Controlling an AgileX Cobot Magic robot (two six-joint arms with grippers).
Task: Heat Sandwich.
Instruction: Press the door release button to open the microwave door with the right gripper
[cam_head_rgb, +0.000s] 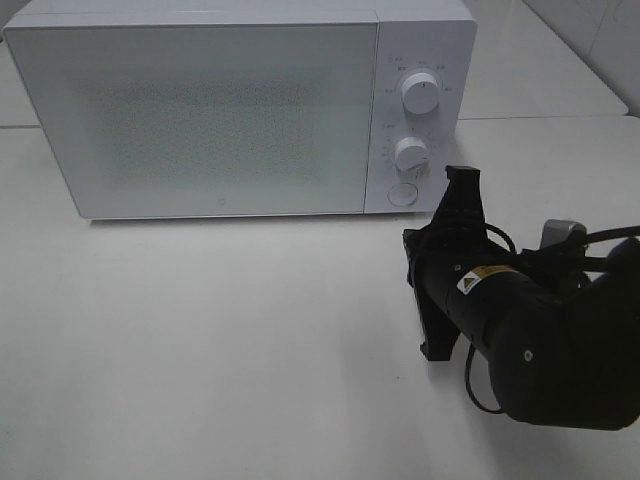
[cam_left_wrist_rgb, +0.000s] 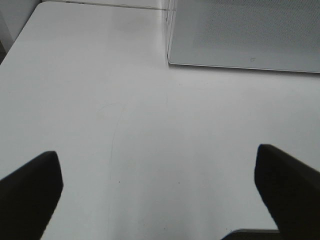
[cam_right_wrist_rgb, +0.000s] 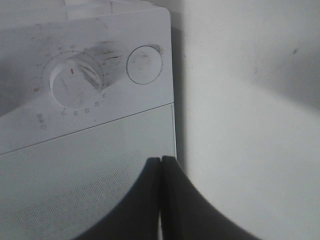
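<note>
My left hand (cam_left_wrist_rgb: 159, 192) hangs released, its black fingers spread wide and grasping nothing, over the bare white surface (cam_left_wrist_rgb: 100, 100), near the lower front corner of the white boxy microwave (cam_head_rgb: 200, 110). The speckled frosted door (cam_head_rgb: 215, 115) is closed. Right of it, the control panel carries two white round knobs, the upper knob (cam_head_rgb: 420, 93) and the lower knob (cam_head_rgb: 411, 154), with a flat round button (cam_head_rgb: 401, 195) under them. My right hand (cam_head_rgb: 461, 182) is clenched on nothing, fingertips pressed together, its tip near that button but seemingly not touching it. I judge the step is getting the door open; next comes a short, straight push on the button's middle, clear of the lower knob. The sandwich shows nowhere, neither on the surface nor in either hand; whether it lies behind the frosted door I cannot tell. My right arm's bulk hides the surface beneath it.
</note>
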